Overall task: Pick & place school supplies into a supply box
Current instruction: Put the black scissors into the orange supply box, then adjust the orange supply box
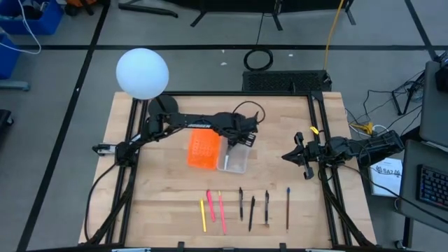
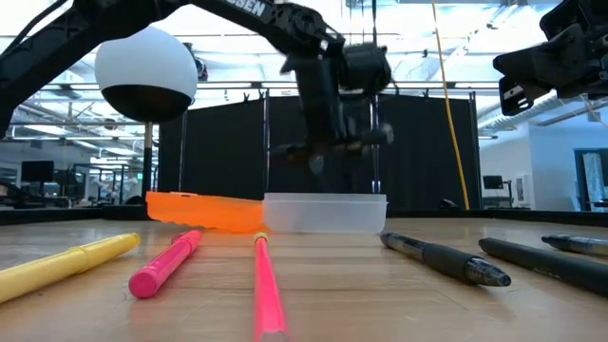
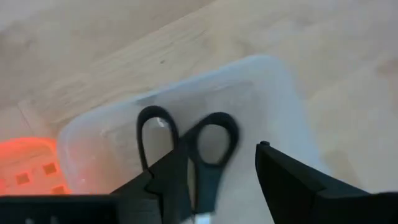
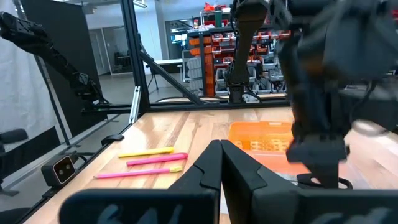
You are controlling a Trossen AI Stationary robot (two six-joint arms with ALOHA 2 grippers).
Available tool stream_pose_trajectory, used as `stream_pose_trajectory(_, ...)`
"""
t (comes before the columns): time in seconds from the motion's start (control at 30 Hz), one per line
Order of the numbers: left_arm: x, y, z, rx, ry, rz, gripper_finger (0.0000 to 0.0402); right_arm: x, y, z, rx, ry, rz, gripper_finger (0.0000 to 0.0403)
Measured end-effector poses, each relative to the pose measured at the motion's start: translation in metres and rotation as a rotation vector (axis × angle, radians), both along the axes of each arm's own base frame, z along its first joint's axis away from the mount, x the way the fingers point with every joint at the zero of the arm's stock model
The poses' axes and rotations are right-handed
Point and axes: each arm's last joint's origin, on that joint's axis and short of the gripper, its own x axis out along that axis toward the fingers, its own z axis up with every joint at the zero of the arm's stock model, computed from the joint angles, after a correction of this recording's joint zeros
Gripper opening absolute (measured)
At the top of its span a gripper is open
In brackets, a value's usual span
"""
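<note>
The black-handled scissors [image 3: 199, 146] lie flat on the floor of the clear supply box [image 3: 273, 87], handle loops toward its far end. My left gripper [image 3: 221, 180] hangs open just above the box [image 1: 234, 157], its fingers standing on either side of the scissors' handles, clear of them in the low view [image 2: 328, 157]. A yellow pen [image 1: 204, 215], two pink ones [image 1: 211, 205] [image 1: 222, 212] and several dark pens [image 1: 252, 213] lie in a row near the table's front edge. My right gripper [image 1: 288, 155] waits shut at the table's right, held level.
An orange perforated tray [image 1: 203, 149] sits against the clear box's left side. A white ball-shaped lamp [image 1: 142, 72] stands at the far left corner. Bare wood lies between the box and the row of pens.
</note>
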Motion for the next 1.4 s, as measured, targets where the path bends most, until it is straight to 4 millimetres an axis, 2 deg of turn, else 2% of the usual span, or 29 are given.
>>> stream_pose_trajectory(0.13, 0.003, -0.003, 0.041, 0.020, -0.007, -0.108, 0.0181, 0.000, 0.000, 0.000, 0.000, 0.001, 0.000, 0.0000)
stream_pose_trajectory(0.2, 0.003, -0.010, 0.064, 0.032, -0.016, -0.194, 0.0169, 0.000, 0.000, -0.001, -0.001, 0.008, 0.000, 0.0000)
stream_pose_trajectory(0.27, 0.003, -0.027, 0.084, 0.038, -0.030, -0.330, 0.0149, 0.000, 0.000, -0.001, -0.003, 0.014, 0.000, 0.0000)
stream_pose_trajectory(0.33, 0.003, -0.058, 0.094, 0.071, -0.025, -0.471, 0.0119, 0.000, 0.000, -0.002, -0.004, 0.021, 0.000, 0.0000)
stream_pose_trajectory(0.4, 0.004, -0.094, 0.092, 0.118, -0.015, -0.575, 0.0080, 0.000, 0.000, -0.002, -0.005, 0.025, 0.000, 0.0000)
stream_pose_trajectory(0.5, 0.002, -0.149, 0.076, 0.190, 0.032, -0.730, 0.0017, 0.000, 0.000, -0.002, -0.004, 0.023, 0.000, 0.0000)
stream_pose_trajectory(0.63, -0.009, -0.211, 0.053, 0.310, 0.081, -0.922, 0.0008, 0.000, 0.000, -0.003, -0.006, 0.031, 0.000, 0.0000)
stream_pose_trajectory(0.73, -0.017, -0.239, 0.040, 0.360, 0.074, -0.961, 0.0004, 0.000, 0.000, -0.004, -0.008, 0.039, -0.001, 0.0000)
stream_pose_trajectory(0.8, -0.019, -0.240, 0.027, 0.343, 0.080, -0.921, 0.0004, 0.000, 0.000, -0.004, -0.008, 0.039, -0.001, 0.0000)
stream_pose_trajectory(0.93, -0.015, -0.227, 0.006, 0.323, 0.089, -0.849, 0.0003, 0.000, 0.000, -0.004, -0.007, 0.038, -0.002, 0.0000)
stream_pose_trajectory(1.07, -0.011, -0.210, -0.009, 0.230, 0.072, -0.830, 0.0003, 0.000, 0.000, -0.003, -0.005, 0.027, -0.002, 0.0000)
stream_pose_trajectory(1.4, -0.008, -0.179, -0.026, 0.187, 0.092, -0.784, 0.0002, 0.000, 0.000, -0.002, -0.030, 0.020, -0.004, 0.0000)
